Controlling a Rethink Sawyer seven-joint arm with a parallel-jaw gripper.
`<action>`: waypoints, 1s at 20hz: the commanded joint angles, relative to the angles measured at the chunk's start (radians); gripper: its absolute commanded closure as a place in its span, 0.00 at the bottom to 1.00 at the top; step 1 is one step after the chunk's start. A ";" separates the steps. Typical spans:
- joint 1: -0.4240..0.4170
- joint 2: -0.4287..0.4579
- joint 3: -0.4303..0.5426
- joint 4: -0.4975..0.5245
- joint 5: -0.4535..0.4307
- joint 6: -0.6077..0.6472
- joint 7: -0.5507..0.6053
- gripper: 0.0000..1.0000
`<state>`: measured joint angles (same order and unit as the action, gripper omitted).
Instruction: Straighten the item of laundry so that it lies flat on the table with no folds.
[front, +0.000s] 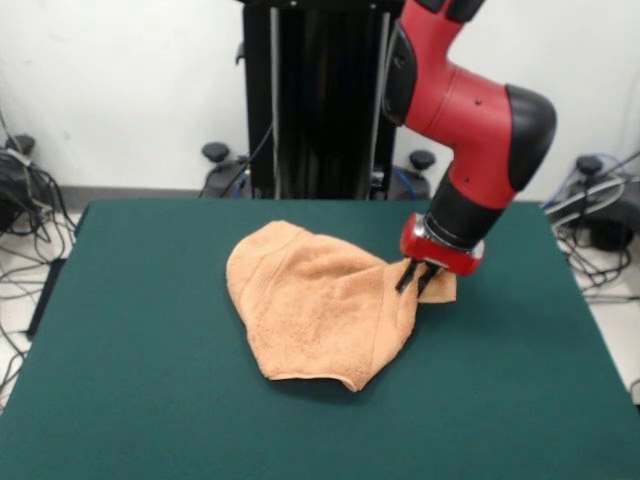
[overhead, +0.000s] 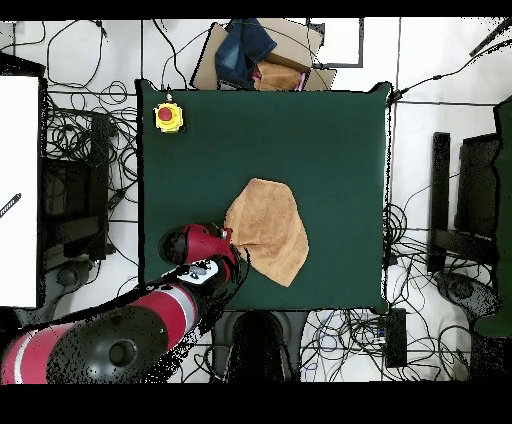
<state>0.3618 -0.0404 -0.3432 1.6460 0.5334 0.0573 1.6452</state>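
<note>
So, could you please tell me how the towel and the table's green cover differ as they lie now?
The towel is peach-orange; the table cover is dark green. The towel is small, rumpled and folded over itself; the cover is much larger and lies flat. The gripper meets the towel at one corner. Both look like cloth.

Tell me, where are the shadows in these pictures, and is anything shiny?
Front view: a thin dark shadow lies under the near edge of the peach-orange terry-cloth towel, and the glossy red arm shell shows soft highlights above the pincer. Overhead view: the dark green felt-covered table looks evenly lit, without glare.
</note>
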 joint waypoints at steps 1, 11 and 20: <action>-0.013 0.001 0.140 0.002 -0.012 0.020 0.199 1.00; -0.023 -0.008 0.142 0.004 -0.015 0.030 0.193 1.00; -0.073 -0.064 0.152 0.013 -0.029 0.121 0.159 1.00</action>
<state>0.3303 -0.0690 -0.3319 1.6520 0.5253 0.0651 1.6452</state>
